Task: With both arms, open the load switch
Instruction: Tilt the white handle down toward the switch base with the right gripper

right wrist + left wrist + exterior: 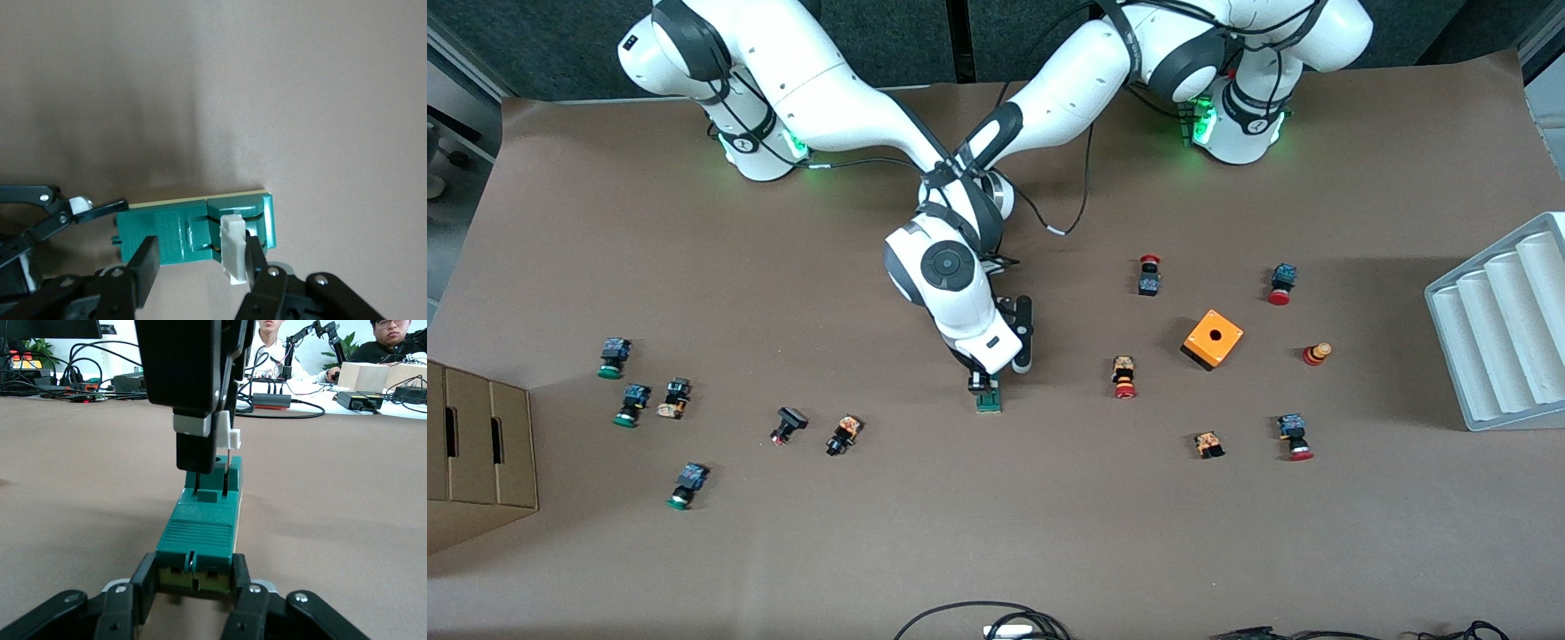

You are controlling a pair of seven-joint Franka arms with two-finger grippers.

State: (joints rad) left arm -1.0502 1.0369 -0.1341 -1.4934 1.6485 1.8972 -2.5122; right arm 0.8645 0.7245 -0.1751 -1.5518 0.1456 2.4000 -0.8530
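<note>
Load switch (199,537) lies flat mid-table. We see left gripper (193,587) clenched on its end, low at table level. Right gripper (200,263) comes from above, jaws partly apart, one finger (252,257) against white sliding piece (232,257). Both arms cross over table centre, wrists stacked above switch.

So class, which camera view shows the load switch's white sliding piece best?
The right wrist view: the white sliding piece sits unobstructed on the load switch. The left wrist view shows it edge-on beside the right pincer. In the front view the arms hide it.
</note>
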